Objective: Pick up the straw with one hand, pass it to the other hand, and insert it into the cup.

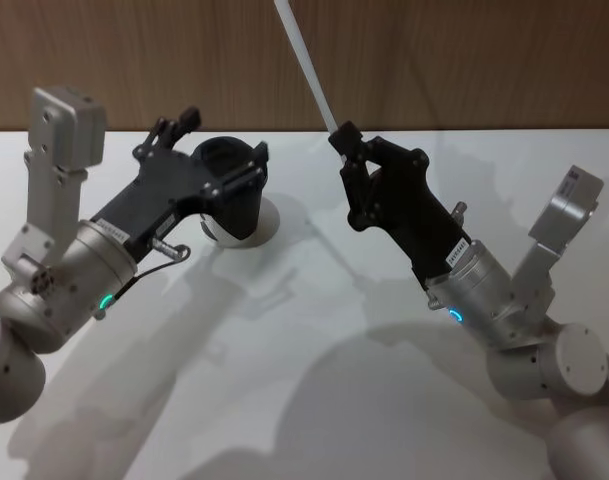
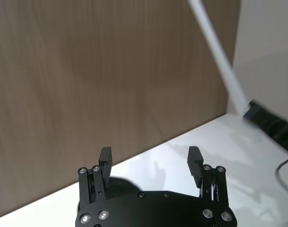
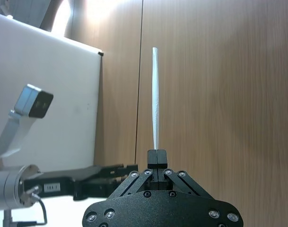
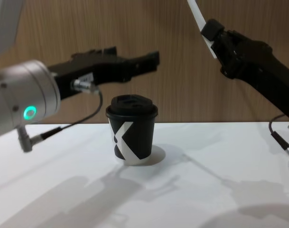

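The black cup [image 4: 131, 128] with its white X mark and black lid stands upright on the white table. In the head view the cup [image 1: 234, 200] is partly covered by my left gripper [image 1: 226, 140]. That gripper hovers above the lid, open, with nothing between its fingers [image 2: 106, 155]; the chest view shows the left gripper [image 4: 137, 53] above the cup. My right gripper [image 1: 341, 135] is raised to the right of the cup and shut on the lower end of the straw [image 1: 306, 55]. The straw [image 3: 155, 94] rises from the closed tips and slants up and left, also seen as straw [image 4: 197, 14] and straw [image 2: 219, 61].
The white table [image 1: 314, 330] has open surface in front of and right of the cup. A brown wood wall [image 1: 464, 60] rises behind the table's far edge. A thin dark cable [image 4: 82, 118] hangs from my left wrist.
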